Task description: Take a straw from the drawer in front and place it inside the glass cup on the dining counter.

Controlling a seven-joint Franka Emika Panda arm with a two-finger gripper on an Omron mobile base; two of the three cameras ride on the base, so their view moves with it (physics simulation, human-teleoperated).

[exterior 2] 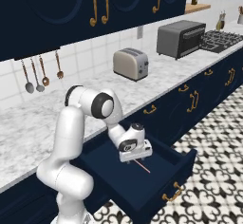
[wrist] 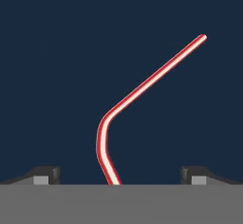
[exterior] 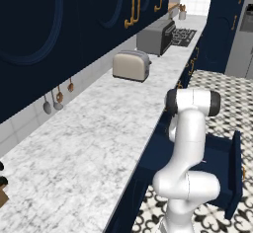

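The navy drawer (exterior 2: 142, 180) stands pulled out below the marble counter (exterior 2: 42, 118), and the jaws (exterior 2: 137, 159) hang spread wide just above its floor. On that floor lies the straw (wrist: 142, 88), thin, red with a pale stripe and bent near one end; the hand view shows the bend, while from the right base it is only a faint pink line.

Straw: a thin red-and-white straw (wrist: 142, 88) lies flat on the drawer floor, its long run slanting to the upper right, its bend curving down toward the bottom edge.
Drawer: plain navy floor (wrist: 57, 66) on every side of the straw.
Gripper: the gripper (wrist: 118, 175) stands spread wide, its two dark fingertips (wrist: 45, 174) either side of the straw's short end, not touching it.
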